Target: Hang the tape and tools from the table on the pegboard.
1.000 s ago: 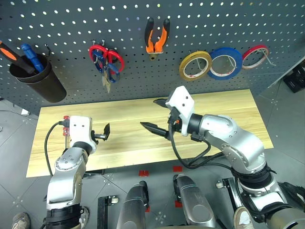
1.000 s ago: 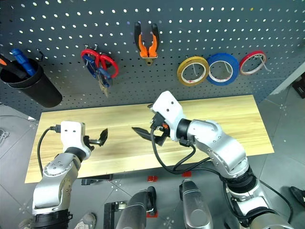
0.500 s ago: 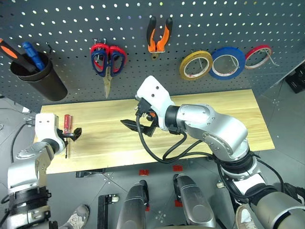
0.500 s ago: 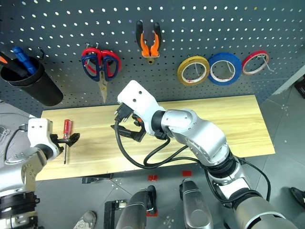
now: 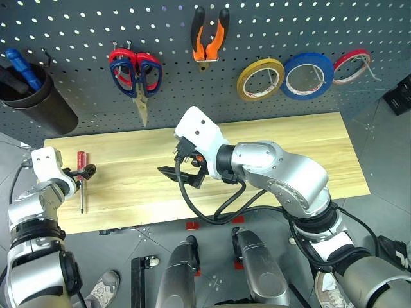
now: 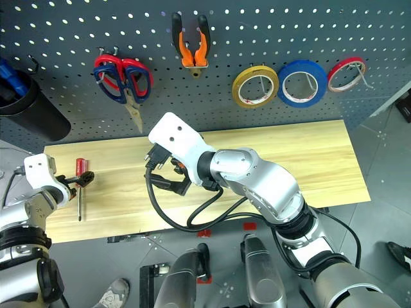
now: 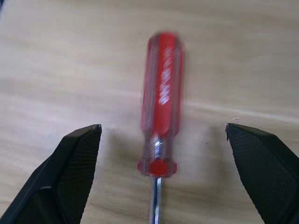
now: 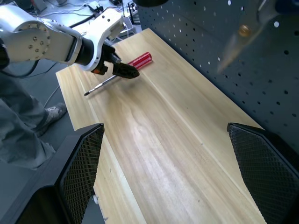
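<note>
Where table [image 5: 276, 144] ends left | screwdriver [image 7: 162, 100] between wide left end effector [image 7: 163, 175] fingers, untouched

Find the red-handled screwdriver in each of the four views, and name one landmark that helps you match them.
Left eye view: screwdriver at the table's far left end.
Right eye view: same spot, far left.
Left wrist view: centre, between the open left gripper's fingers.
Right wrist view: upper left, beside the left gripper.
Shared landmark: the left gripper by the red handle.

Head pair overlooks table [image 5: 289, 147]; wrist views close, forward.
</note>
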`<action>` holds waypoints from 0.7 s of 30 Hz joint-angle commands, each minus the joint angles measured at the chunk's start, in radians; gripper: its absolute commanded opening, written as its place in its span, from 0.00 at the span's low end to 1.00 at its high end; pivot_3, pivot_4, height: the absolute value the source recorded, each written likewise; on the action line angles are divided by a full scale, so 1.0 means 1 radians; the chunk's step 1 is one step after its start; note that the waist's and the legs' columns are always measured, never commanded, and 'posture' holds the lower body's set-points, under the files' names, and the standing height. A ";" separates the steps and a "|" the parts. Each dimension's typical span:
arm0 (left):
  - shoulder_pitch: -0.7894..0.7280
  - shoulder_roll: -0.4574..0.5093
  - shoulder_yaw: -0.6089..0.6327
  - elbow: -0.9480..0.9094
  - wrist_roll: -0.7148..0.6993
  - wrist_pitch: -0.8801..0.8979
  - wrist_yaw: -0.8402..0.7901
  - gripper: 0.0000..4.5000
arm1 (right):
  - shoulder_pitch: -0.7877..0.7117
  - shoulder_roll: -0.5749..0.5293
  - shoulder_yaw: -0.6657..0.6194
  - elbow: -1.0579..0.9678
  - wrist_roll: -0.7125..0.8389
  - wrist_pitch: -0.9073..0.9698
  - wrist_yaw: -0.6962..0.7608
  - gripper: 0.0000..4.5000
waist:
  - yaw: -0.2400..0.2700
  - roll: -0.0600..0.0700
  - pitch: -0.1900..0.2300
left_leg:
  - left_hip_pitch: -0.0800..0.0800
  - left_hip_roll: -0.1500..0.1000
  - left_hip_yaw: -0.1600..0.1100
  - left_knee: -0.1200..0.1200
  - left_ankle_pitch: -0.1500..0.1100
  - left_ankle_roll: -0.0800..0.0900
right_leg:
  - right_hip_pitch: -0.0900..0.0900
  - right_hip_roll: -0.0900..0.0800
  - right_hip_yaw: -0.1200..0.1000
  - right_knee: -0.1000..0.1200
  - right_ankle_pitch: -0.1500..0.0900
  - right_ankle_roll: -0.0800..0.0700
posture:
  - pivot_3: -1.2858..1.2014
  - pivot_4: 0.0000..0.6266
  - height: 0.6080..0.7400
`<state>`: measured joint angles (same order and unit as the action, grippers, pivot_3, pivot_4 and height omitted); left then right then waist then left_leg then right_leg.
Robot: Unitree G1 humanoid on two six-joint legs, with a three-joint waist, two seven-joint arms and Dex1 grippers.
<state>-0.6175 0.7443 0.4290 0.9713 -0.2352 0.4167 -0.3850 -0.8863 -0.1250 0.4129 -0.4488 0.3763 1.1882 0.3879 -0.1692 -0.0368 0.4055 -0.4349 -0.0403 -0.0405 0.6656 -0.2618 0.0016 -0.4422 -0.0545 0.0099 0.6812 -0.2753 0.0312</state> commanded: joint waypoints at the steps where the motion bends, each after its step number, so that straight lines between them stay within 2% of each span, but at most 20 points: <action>1: -0.044 0.032 -0.038 0.116 0.041 -0.059 -0.013 0.91 | -0.022 0.009 0.000 -0.051 0.006 0.001 0.001 1.00 | 0.000 -0.001 0.004 | 0.000 0.000 0.000 0.000 0.000 0.000 | 0.000 0.000 0.000 0.000 0.000 0.000 | 0.38 0.80 1.00; 3: -0.065 0.037 -0.059 0.153 0.056 -0.080 -0.018 0.81 | -0.025 0.010 0.000 -0.052 0.003 0.000 -0.002 1.00 | 0.000 -0.001 0.006 | 0.000 0.000 0.000 0.001 0.000 0.000 | 0.000 0.000 0.000 0.000 0.000 0.000 | 0.38 0.79 1.00; 8: -0.079 0.066 -0.079 0.190 0.072 -0.110 -0.034 0.47 | -0.031 0.001 0.004 -0.042 -0.011 -0.022 -0.003 1.00 | -0.003 -0.001 0.006 | 0.000 0.000 0.001 0.001 0.000 0.000 | 0.000 0.000 -0.001 0.001 0.000 0.000 | 0.38 0.76 1.00; 12: -0.006 0.107 -0.070 0.115 0.056 -0.113 -0.081 0.20 | -0.026 -0.044 -0.016 -0.043 -0.010 -0.046 0.028 1.00 | -0.021 -0.001 0.006 | 0.000 0.001 0.001 0.001 0.000 0.000 | -0.001 0.000 -0.001 0.001 0.000 0.000 | 0.38 0.70 1.00; 14: 0.066 0.114 -0.064 0.024 0.043 -0.133 -0.124 0.18 | -0.013 -0.071 -0.026 -0.054 -0.004 -0.075 0.052 1.00 | -0.031 -0.002 0.005 | 0.000 0.001 0.001 0.001 0.002 -0.003 | -0.001 0.000 0.000 0.001 0.000 0.000 | 0.38 0.67 1.00; 18: 0.333 0.097 -0.002 -0.394 -0.036 -0.064 -0.195 0.18 | 0.050 -0.139 -0.038 -0.102 -0.032 -0.316 0.129 1.00 | -0.028 -0.006 0.003 | 0.000 0.001 0.002 -0.003 0.003 -0.005 | -0.003 -0.001 -0.001 0.000 0.001 -0.001 | 0.39 0.60 1.00; 21: 0.510 0.059 0.065 -0.704 -0.086 -0.038 -0.180 0.18 | 0.087 -0.151 -0.125 -0.121 0.081 -0.389 0.246 1.00 | -0.023 -0.008 0.002 | -0.001 0.001 0.002 -0.003 0.002 -0.005 | -0.003 -0.002 -0.002 -0.001 0.001 -0.001 | 0.40 0.56 1.00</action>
<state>-0.1631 0.8107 0.4310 0.4319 -0.2813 0.3709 -0.5705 -0.8044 -0.2773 0.3461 -0.5038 0.3820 0.8598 0.5588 -0.1925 -0.0444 0.4071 -0.4360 -0.0395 -0.0386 0.6629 -0.2595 -0.0037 -0.4452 -0.0562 0.0080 0.6801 -0.2744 0.0298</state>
